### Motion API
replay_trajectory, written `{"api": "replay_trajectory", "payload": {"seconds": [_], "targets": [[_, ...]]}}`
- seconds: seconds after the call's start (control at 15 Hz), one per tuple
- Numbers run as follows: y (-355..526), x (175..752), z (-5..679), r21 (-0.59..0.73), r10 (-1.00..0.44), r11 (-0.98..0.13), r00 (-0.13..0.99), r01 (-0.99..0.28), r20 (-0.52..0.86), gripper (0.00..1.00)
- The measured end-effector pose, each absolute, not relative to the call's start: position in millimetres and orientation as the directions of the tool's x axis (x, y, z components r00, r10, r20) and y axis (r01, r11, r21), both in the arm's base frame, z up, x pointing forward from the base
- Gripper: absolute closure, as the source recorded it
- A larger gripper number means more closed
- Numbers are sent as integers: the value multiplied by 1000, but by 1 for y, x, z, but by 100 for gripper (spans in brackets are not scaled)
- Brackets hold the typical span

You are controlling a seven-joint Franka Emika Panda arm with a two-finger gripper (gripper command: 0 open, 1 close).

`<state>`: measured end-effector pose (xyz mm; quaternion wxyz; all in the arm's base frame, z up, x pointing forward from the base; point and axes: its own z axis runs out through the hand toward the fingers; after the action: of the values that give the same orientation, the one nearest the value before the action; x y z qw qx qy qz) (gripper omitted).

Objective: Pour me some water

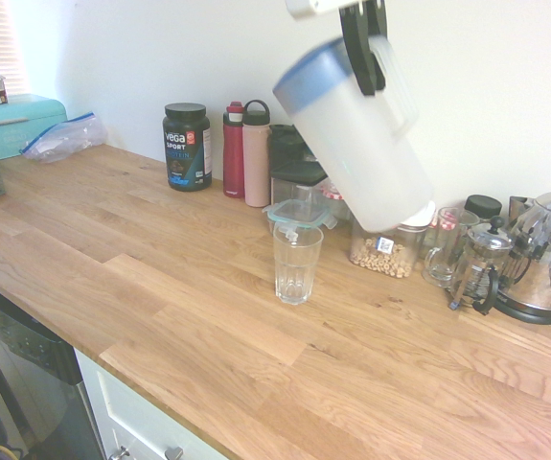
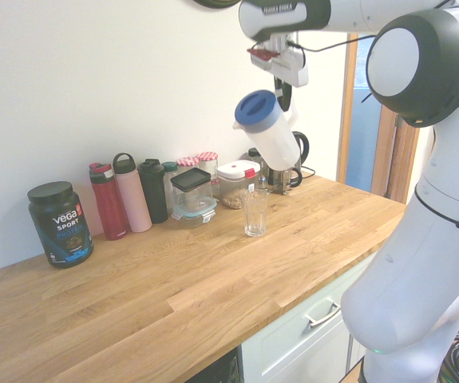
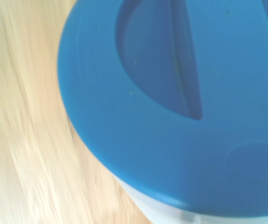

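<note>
Above a wooden table (image 1: 189, 287), a claw (image 1: 363, 67) grips the tilted jug (image 1: 356, 134) by its handle (image 1: 404, 101), the right hold for a likely heavy, shifting load.

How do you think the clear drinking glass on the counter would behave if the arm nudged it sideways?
The glass stands upright and looks taller than it is wide, so a push high up would probably tip it. Its clear, thin-looking walls suggest it could chip or crack if it fell. Pushed low, it would more likely slide across the smooth-looking wooden counter.

Blue lid (image 2: 257, 108), frosted-white jug (image 2: 275, 146), pink bottle (image 2: 132, 195)
</note>
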<state>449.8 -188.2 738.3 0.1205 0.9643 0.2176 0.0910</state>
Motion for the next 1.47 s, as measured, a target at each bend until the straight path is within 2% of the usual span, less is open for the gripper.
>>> {"api": "replay_trajectory", "payload": {"seconds": [0.4, 0.73, 1.07, 1.47], "targets": [[-75, 472, 803, -57, 220, -969, 941, 242, 257, 100], [-14, 488, 789, -255, -47, -967, 954, 31, 295, 100], [33, 478, 758, -332, -263, -934, 885, -133, 385, 100], [54, 476, 627, -291, -293, -936, 896, -198, 333, 100]]}}
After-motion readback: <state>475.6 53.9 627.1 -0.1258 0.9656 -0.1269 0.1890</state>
